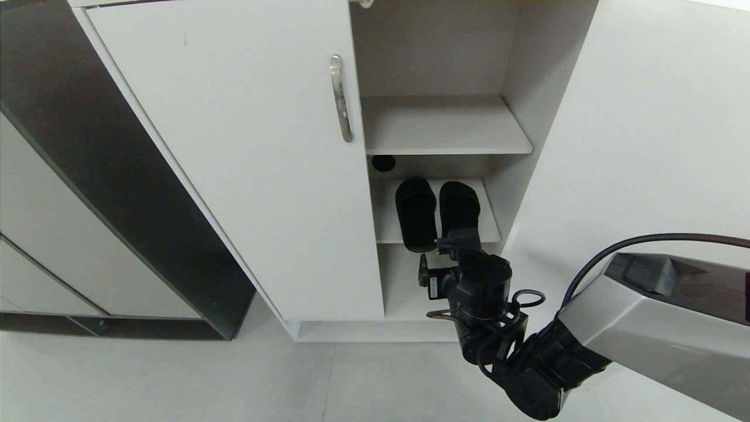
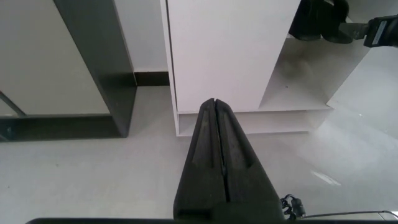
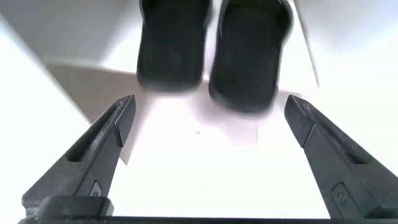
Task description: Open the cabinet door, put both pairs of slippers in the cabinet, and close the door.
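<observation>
— Where was the pair of slippers point(image 1: 416, 214) at that moment?
— The black pair lay side by side on the middle shelf point(image 1: 384, 225) of the cabinet point(image 1: 527, 88). This was the right half, where the right door point(image 1: 644, 146) stood open. The left door point(image 1: 234, 176) was shut.
— And the right gripper point(image 3: 209, 102)?
— It hung just in front of the slippers' near ends and looked clear of them. Its jaws were wide and held nothing.
— So what did the step call for?
— A clean retreat, I judged. It should have drawn straight back and level, jaws kept wide, so that no finger hooked a slipper and dragged it off the shelf edge. It also had to mind the open door on the right.
— The left gripper point(image 2: 214, 106)?
— It was held well back from the cabinet, with its jaws pressed together and empty. I judged it best left parked. With one pair inside, the door wasn't yet due for closing.
</observation>
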You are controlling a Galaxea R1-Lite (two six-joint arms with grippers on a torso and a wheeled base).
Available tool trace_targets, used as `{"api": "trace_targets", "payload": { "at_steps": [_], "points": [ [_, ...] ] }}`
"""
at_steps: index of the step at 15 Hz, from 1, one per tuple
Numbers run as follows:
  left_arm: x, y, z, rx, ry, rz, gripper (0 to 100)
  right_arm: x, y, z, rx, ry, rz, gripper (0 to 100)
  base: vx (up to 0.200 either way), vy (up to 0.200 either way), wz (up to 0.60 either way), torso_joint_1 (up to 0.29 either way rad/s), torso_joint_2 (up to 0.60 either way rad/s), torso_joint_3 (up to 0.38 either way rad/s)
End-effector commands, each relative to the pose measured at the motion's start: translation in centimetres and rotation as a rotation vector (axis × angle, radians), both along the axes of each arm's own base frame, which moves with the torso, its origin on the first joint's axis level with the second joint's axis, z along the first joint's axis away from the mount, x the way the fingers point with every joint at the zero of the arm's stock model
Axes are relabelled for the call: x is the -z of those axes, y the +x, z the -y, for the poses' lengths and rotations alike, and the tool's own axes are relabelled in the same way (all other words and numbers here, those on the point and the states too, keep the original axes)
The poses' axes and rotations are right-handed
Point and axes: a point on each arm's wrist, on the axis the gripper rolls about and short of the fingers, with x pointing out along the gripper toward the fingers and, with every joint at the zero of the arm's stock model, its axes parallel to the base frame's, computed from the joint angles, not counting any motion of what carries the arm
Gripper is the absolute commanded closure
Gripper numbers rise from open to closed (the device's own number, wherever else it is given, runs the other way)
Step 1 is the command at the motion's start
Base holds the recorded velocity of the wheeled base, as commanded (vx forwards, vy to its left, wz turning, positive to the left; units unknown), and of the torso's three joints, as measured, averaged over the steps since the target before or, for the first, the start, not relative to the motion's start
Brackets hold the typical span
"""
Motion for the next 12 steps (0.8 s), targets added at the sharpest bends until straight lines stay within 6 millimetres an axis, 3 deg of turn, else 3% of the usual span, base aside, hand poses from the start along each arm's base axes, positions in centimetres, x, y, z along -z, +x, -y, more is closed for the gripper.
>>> {"api": "trace_targets", "payload": {
  "at_steps": [1, 9, 12],
  "points": [
    [0.0, 0.01, 0.0, 0.002, 0.003, -0.001, 100, -0.05, -0.1, 0.14, 0.001, -0.002, 0.001, 0, 0.0, 0.0, 0.0, 0.0, 0.0, 0.0],
    [0.0, 0.01, 0.0, 0.001, 0.0, -0.002, 100, 0.1, 0.08, 0.41, 0.009, -0.005, -0.003, 0, 0.0, 0.0, 0.0, 0.0, 0.0, 0.0],
    [0.0, 0.01, 0.0, 0.001, 0.0, -0.002, 100, 0.1, 0.16, 0.5, 0.012, -0.005, -0.003, 0, 0.0, 0.0, 0.0, 0.002, 0.0, 0.157]
  ]
}}
